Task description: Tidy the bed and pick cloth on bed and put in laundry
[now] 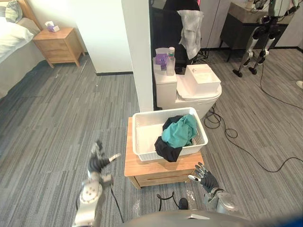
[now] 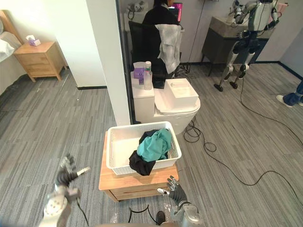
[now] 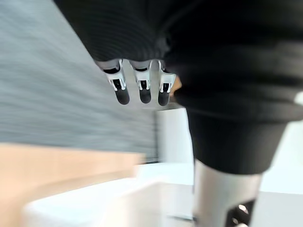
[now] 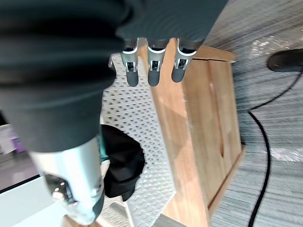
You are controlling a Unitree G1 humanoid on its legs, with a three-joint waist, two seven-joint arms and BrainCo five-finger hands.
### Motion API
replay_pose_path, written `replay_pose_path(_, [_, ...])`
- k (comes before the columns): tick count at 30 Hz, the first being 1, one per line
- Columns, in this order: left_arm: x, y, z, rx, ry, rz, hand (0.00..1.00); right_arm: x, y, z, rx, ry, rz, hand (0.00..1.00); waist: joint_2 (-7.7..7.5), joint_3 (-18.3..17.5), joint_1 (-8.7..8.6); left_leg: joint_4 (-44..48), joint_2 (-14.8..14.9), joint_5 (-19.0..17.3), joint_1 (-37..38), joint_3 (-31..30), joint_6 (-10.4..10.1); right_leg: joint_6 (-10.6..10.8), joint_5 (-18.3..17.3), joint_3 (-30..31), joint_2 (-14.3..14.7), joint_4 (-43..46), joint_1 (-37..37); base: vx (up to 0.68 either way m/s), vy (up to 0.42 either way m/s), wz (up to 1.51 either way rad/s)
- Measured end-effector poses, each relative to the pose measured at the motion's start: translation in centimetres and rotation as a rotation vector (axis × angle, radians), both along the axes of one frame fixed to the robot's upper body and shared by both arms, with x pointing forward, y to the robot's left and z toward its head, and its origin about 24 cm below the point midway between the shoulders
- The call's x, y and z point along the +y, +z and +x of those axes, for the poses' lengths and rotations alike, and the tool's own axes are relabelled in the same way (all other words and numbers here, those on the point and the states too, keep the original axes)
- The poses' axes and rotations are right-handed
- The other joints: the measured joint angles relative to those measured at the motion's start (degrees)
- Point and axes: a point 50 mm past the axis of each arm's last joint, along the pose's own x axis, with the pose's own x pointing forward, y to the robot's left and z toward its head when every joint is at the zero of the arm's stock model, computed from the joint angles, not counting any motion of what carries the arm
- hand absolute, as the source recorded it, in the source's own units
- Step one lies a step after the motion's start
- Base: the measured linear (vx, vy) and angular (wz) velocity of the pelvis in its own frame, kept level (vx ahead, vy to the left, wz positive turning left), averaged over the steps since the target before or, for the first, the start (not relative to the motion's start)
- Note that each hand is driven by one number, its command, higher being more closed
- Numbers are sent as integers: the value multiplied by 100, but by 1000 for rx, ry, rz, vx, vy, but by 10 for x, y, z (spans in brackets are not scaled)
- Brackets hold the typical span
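A white laundry basket (image 1: pixel 142 124) stands on a low wooden table (image 1: pixel 147 169) in front of me. Inside it lie a teal cloth (image 1: pixel 180 131) and a black cloth (image 1: pixel 168 150) that droops over the front rim (image 4: pixel 118 165). My left hand (image 1: pixel 98 163) hangs open over the floor to the left of the table. To the right of the table's front corner is my right hand (image 1: pixel 203 177), low, fingers relaxed and holding nothing. The bed (image 1: pixel 12 40) with white bedding is at the far left.
A wooden nightstand (image 1: pixel 57 45) stands beside the bed. A white wall end (image 1: pixel 137 52) rises behind the basket, with a white toilet-like unit (image 1: pixel 196 87) carrying bottles (image 1: pixel 169 61). Cables (image 1: pixel 246 146) trail over the floor at right. Another robot (image 1: pixel 262 33) stands far right.
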Motion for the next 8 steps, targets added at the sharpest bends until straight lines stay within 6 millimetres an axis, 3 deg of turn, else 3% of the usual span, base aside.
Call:
replay_pose_path(4, [-32,-45,-50,257,66,-207,0,-3,-13,-15,83,-72,7,0,19,-14,122,-31,-12,-11,87,-17,-3,31,-51,-12,0,0,41,2,0,1])
replay_pose_path(8, [-32,-59,-66,358,104,-227,0,-14,-18,-16,112,-138,-20,0,68,-17,143,-38,-12,-36,132,-28,-10,33,-83,-26,4,-1,54,-1,-1,1])
